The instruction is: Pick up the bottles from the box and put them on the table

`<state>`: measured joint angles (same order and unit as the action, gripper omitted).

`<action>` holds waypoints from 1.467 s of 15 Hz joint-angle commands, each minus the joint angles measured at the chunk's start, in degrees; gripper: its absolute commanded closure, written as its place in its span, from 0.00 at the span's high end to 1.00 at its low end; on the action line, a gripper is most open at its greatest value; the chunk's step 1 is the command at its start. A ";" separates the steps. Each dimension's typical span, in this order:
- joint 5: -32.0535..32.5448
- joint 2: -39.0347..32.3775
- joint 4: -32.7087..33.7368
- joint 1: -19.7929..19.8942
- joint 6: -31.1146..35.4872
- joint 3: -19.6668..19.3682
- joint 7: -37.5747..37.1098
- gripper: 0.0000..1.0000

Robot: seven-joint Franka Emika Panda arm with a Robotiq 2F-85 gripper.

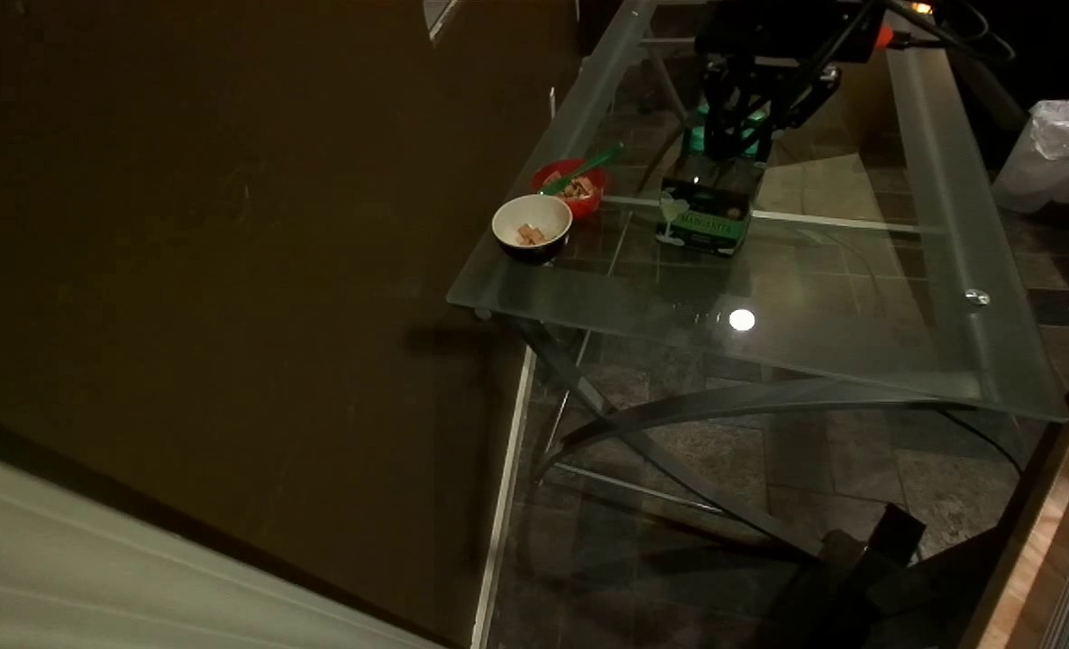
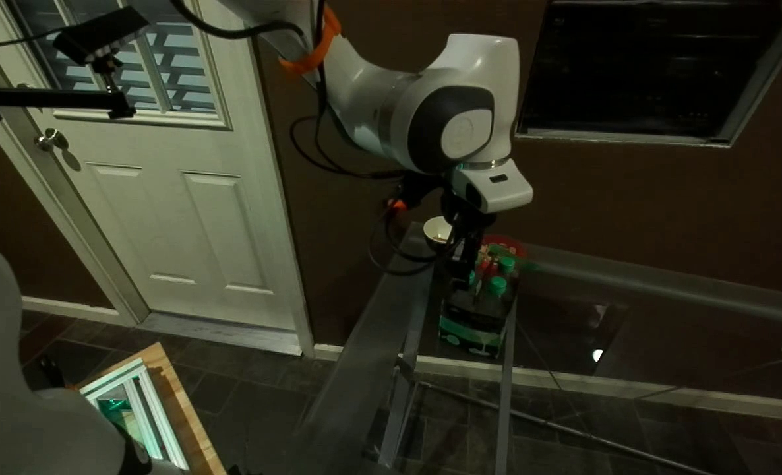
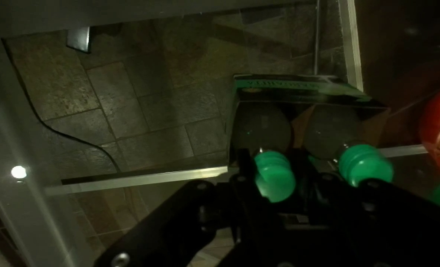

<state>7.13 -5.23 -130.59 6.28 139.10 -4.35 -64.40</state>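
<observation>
The dark box (image 1: 706, 233) has a green printed band and stands on the glass table (image 1: 841, 342). In an exterior view the box (image 2: 473, 330) shows green-capped bottles (image 2: 496, 285) standing upright in it. In the wrist view two bottles show side by side in the box (image 3: 298, 87), the left one with its green cap (image 3: 275, 178) between my fingers, the right one (image 3: 364, 163) beside my right finger. My gripper (image 3: 273, 159) points down over the box, its fingers close against both sides of the left cap. The gripper (image 1: 737, 149) hides some of the bottles in an exterior view.
A white bowl (image 1: 534, 221) with pieces in it stands near the table corner. A red bowl (image 1: 580, 189) with a green utensil stands beside it, close to the box. The wall runs along that side of the table. A bin (image 1: 1053, 153) stands past the far side.
</observation>
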 commanded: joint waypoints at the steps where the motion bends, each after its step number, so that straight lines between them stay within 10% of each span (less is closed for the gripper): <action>1: -0.20 4.43 0.40 -1.20 -4.63 -0.96 -1.15 0.07; 12: 0.92 18.06 3.98 0.37 -24.54 0.59 0.39 0.07; 22: 2.75 16.80 3.49 7.37 -23.70 -3.79 0.33 0.07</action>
<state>8.53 12.66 -127.12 12.00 113.71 -6.89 -64.64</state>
